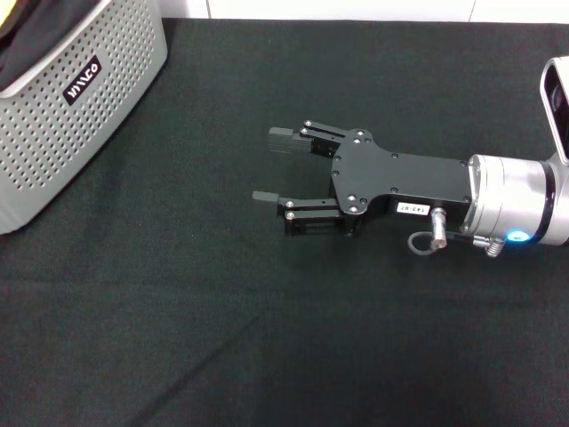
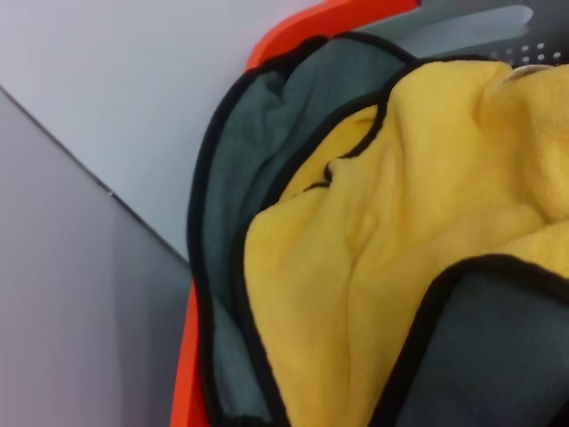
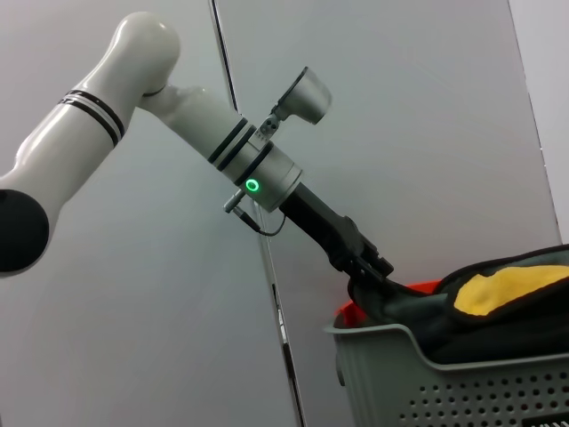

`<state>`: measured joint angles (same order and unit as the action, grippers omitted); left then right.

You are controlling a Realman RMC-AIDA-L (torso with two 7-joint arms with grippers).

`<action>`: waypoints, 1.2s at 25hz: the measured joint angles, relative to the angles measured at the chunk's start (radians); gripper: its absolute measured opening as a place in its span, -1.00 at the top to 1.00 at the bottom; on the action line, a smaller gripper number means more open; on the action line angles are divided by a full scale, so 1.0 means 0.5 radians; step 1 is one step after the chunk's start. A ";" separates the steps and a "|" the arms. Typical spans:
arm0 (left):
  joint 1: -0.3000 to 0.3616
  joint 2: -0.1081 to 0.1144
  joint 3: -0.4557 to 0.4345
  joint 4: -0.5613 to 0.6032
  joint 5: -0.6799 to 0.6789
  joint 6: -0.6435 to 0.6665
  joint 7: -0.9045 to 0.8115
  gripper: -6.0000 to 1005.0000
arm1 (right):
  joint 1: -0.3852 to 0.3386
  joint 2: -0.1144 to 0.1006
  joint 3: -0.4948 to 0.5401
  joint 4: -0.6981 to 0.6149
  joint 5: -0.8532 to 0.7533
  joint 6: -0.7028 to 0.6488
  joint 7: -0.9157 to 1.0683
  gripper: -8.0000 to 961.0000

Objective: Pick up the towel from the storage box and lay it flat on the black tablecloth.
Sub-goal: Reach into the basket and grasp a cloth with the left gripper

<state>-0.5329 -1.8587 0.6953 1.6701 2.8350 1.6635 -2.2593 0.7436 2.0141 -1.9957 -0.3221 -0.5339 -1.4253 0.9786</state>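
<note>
The towel (image 2: 356, 249) lies bunched in the storage box (image 1: 62, 116), its yellow face up, with grey-green folds and the black hem showing. In the right wrist view the towel (image 3: 498, 289) rises above the rim of the box (image 3: 444, 382). My left gripper (image 3: 373, 271) reaches down into the box at the towel's edge; its tips are hidden in the cloth. My right gripper (image 1: 267, 167) is open and empty, well above the black tablecloth (image 1: 267, 338), to the right of the box.
The box stands at the far left corner of the cloth and bears a black label (image 1: 82, 80). An orange edge (image 2: 191, 356) shows beside the towel inside the box. A pale wall stands behind the table.
</note>
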 joint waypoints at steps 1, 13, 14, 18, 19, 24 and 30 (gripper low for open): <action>-0.012 0.003 0.003 -0.025 0.000 -0.006 0.001 -0.18 | 0.000 0.000 0.000 0.000 0.000 0.000 0.000 -0.81; 0.000 0.035 0.009 -0.088 0.003 -0.039 0.003 0.08 | -0.032 0.002 0.018 0.001 0.001 0.001 0.000 -0.81; 0.008 0.035 0.009 -0.088 0.003 -0.049 0.003 0.10 | -0.033 0.002 0.018 0.001 0.001 0.001 0.000 -0.81; 0.043 0.036 0.006 -0.086 0.004 -0.108 0.002 0.14 | -0.042 0.003 0.017 0.000 0.001 -0.008 -0.001 -0.81; 0.045 0.037 0.004 -0.087 0.004 -0.117 0.001 0.14 | -0.045 0.003 0.017 0.000 0.001 -0.011 -0.001 -0.81; 0.041 0.039 0.011 -0.143 0.003 -0.120 0.001 0.17 | -0.056 0.004 0.018 0.000 0.001 -0.014 -0.002 -0.81; -0.007 0.033 0.091 -0.243 0.002 -0.113 -0.014 0.21 | -0.062 0.006 0.019 0.000 0.000 -0.015 -0.002 -0.81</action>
<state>-0.5363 -1.8421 0.7405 1.5486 2.8362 1.6071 -2.2661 0.7128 2.0172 -1.9864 -0.3222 -0.5338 -1.4327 0.9774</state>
